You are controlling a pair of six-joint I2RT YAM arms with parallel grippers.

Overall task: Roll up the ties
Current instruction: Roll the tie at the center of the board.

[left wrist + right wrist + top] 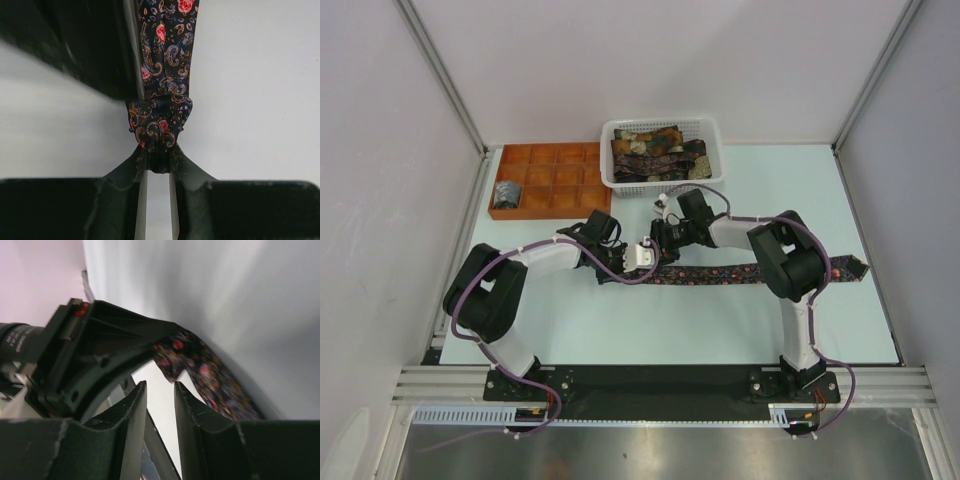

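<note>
Here, rolled tie (161,125) end between left tool (159,167) fingers.

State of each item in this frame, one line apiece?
Dark floral tie: stretched flat across table, its left end bunched and pinched in left gripper.
Right gripper: jaws slightly apart, nothing between them.
White mesh basket: holds several unrolled ties.
Orange compartment tray: one rolled tie in a left cell.
</note>
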